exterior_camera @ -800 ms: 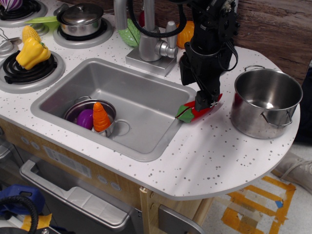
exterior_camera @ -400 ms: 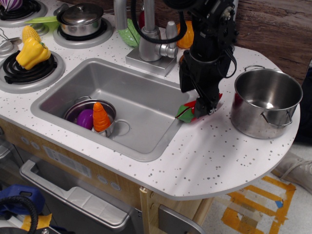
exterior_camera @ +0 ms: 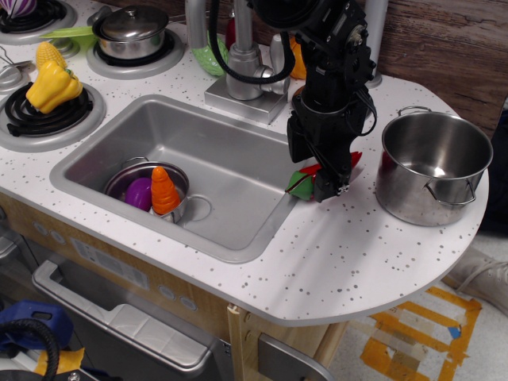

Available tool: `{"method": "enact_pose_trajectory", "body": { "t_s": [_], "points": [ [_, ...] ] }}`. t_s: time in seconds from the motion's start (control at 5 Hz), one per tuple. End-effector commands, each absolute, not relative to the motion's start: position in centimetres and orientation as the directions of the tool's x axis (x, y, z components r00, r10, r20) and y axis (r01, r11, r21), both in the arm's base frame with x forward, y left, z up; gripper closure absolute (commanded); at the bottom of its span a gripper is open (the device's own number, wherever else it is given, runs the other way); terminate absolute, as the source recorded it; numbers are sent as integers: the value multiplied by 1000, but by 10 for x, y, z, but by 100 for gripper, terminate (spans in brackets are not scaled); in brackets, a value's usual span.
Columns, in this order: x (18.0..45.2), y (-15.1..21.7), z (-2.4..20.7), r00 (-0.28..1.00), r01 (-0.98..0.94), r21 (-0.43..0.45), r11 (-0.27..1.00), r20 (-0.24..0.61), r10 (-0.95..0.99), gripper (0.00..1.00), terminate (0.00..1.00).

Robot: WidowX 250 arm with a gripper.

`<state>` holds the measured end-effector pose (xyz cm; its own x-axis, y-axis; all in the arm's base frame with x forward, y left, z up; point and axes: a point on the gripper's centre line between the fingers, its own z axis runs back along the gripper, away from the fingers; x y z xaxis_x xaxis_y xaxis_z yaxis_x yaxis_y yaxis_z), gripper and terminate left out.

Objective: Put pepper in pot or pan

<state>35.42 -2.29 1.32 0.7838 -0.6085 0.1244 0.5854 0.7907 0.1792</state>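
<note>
One pepper [exterior_camera: 305, 178]: small, red w/ green stem end, at sink's [exterior_camera: 87, 151] right rim, left of the one big steel pot [exterior_camera: 432, 167]. Gripper [exterior_camera: 332, 184] down on it, jaws clamped on pepper. One lidded pot [exterior_camera: 131, 32] on a back burner.

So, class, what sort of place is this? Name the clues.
Most likely a toy play kitchen: a small metal sink with a faucet, coil burners set in a speckled counter, and plastic vegetables.

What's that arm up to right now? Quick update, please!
Gripper down on the pepper, jaws around it. Pot to its right, empty. Nothing between them.
</note>
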Motion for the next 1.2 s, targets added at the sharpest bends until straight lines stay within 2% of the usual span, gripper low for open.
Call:
{"method": "enact_pose_trajectory", "body": {
  "t_s": [0.0,0.2,0.4,0.6,0.8,1.0],
  "points": [
    [359,-17,18,823,530,170,831,134,-552,100,0],
    [358,-20,18,830,518,170,838,139,-541,100,0],
    [355,-26,41,842,491,249,835,110,-528,100,0],
    [356,-27,75,868,431,341,835,95,-487,100,0],
    [359,-37,95,882,357,421,834,140,-449,100,0],
    [360,-54,105,874,303,506,807,190,-447,100,0]
  ]
}}
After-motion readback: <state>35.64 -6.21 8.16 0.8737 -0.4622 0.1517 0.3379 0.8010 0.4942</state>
